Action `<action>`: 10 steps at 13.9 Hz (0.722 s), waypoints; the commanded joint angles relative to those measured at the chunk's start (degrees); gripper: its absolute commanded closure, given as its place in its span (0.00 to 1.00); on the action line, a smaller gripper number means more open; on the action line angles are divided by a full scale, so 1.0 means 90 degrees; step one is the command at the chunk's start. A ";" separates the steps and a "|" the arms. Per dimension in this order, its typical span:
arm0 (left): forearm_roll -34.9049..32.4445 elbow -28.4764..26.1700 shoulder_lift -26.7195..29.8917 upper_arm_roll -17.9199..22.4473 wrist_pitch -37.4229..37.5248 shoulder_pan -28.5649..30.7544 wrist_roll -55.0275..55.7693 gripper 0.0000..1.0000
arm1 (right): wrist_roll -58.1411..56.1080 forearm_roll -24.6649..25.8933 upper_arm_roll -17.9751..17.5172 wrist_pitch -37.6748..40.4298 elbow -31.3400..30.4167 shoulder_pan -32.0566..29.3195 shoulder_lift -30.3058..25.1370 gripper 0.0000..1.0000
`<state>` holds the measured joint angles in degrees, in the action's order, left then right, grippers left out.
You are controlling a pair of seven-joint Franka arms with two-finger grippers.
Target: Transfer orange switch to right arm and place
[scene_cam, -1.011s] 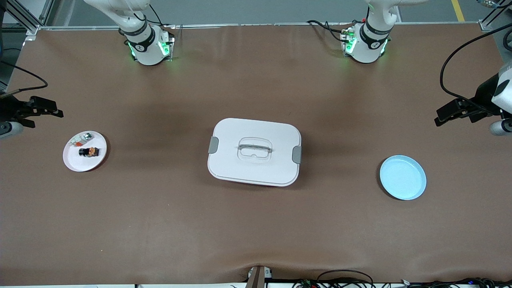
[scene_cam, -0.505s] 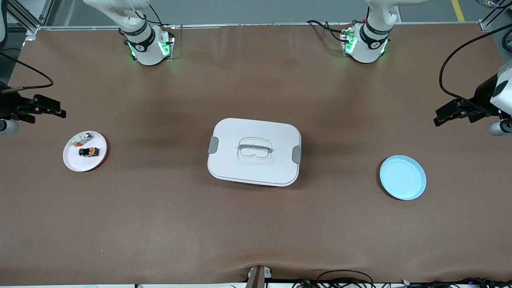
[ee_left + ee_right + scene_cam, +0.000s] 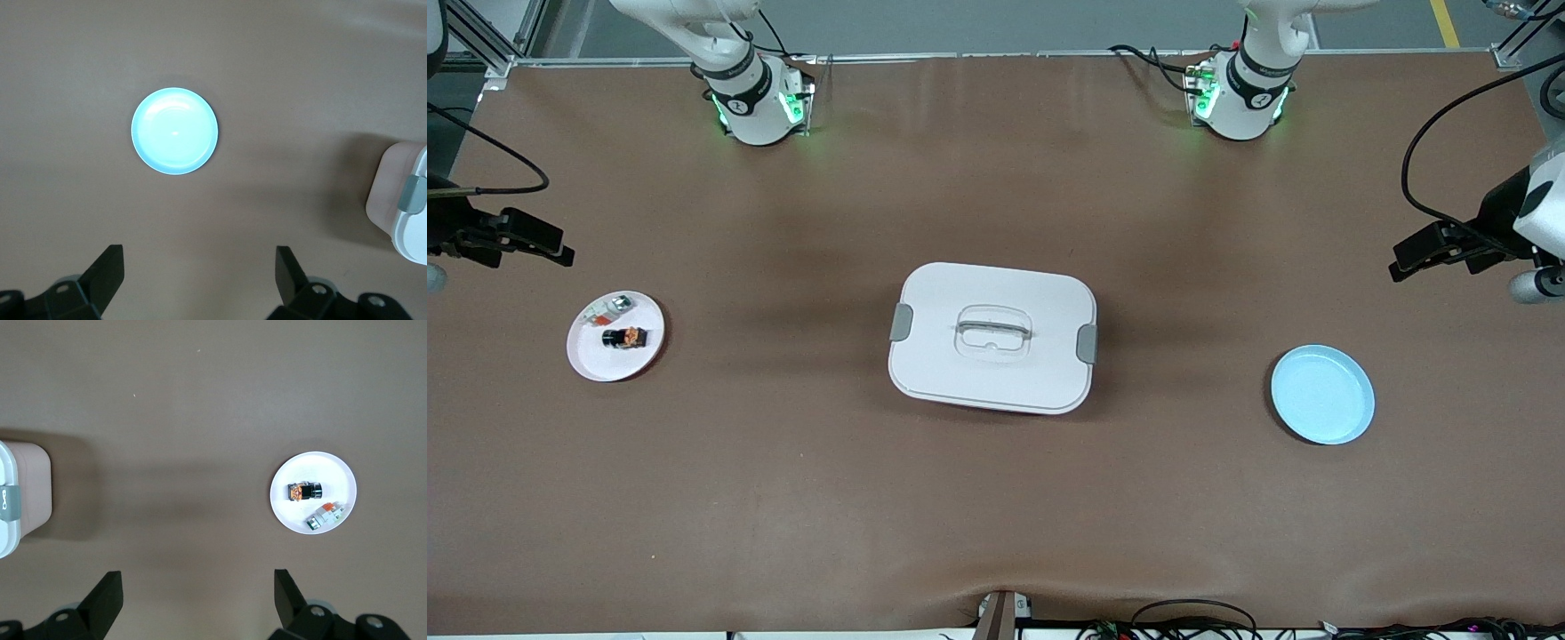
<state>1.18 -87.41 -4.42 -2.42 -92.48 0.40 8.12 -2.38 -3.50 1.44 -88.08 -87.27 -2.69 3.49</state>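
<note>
Right gripper point(image 3: 538, 244): you had it hovering at the right arm's end of the table, fingers point(image 3: 107, 597) spread wide and nothing between them. It hung over bare table at about 11 o'clock from the white plate point(image 3: 640, 360).
Left gripper point(image 3: 1427, 252): you had it up over the left arm's end of the table, fingers point(image 3: 110, 270) likewise wide apart and empty, at about 1 o'clock from the blue plate point(image 3: 1322, 395).
Blue plate: it lay empty, the thing nearest the front camera, at about 4 o'clock from the lidded box point(image 3: 992, 336).
White plate: it sat at about 9 o'clock from the box, well apart from it.
Orange switch point(image 3: 624, 338): it lay on the white plate, toward the plate's middle, untouched by either gripper; the right wrist view showed it clearly point(image 3: 304, 491).
White-grey part point(image 3: 608, 308): it shared that plate, at about 11 o'clock from the switch and a little farther from the camera.
Lidded box: it stood mid-table, lid on and both grey clips in place.
Done: nothing, as far as you could see. The switch had not been picked up.
Left to do: in my judgement, all of it. You had yet to grasp the switch, pass it between the arms and set it down. Both grippers were well apart from the switch and from each other.
Note: the switch lay at the right arm's end, so you could not tell from this which arm would take it first.
</note>
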 commanded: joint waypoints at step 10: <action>-0.0190 -0.0053 -0.0016 -0.0014 -0.0457 0.0337 -0.0659 0.00 | 0.0137 0.0047 0.0045 0.1296 0.0614 -0.0110 -0.0017 0.00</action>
<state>0.25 -87.56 -4.70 -2.19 -95.58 3.72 2.56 -2.28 -3.46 1.93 -80.88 -83.40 -3.23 3.48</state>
